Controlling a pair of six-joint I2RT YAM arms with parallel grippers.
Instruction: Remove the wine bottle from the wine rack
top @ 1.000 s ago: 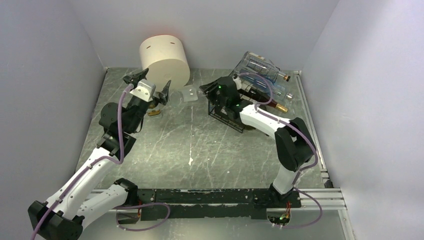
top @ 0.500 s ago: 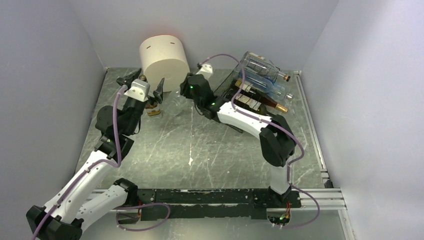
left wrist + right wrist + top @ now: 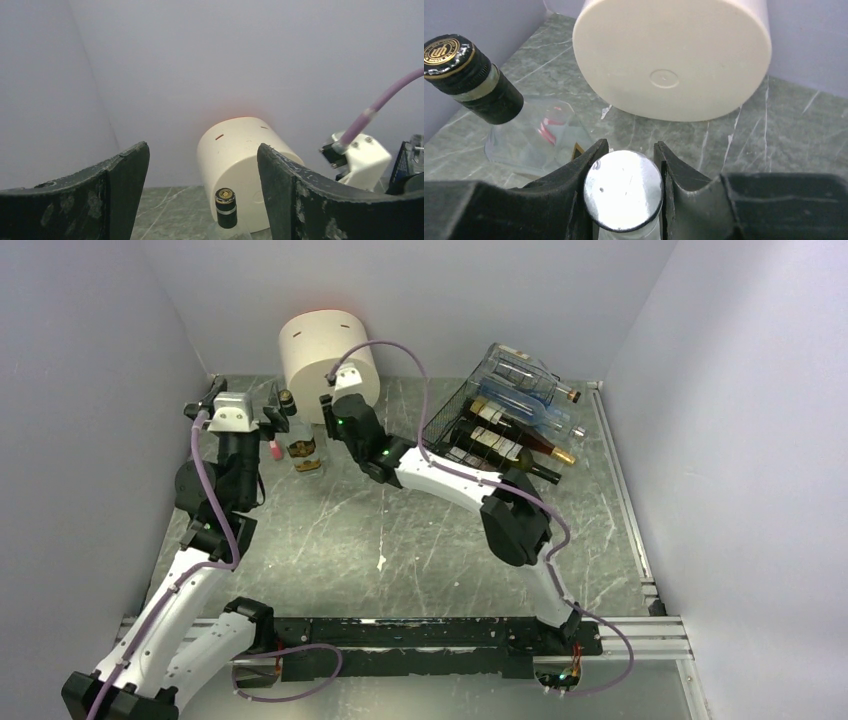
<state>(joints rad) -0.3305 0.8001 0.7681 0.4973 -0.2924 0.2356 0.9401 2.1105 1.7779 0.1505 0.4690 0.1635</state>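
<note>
The wine bottle (image 3: 623, 190), silver-capped, is off the wine rack (image 3: 448, 425), which stands toward the back right corner of the desk (image 3: 420, 540). The right arm's (image 3: 440, 475) jaws pinch its top near the back left corner, before the cream cylinder (image 3: 325, 355). Setting it down well likely means lowering it upright, apart from the black-capped bottle (image 3: 471, 70). The left arm's (image 3: 215, 490) jaws hang spread.

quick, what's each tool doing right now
Left tool: open, holding nothing; the black-capped bottle stands below the gap.
Right tool: closed on the silver-capped bottle.
</note>
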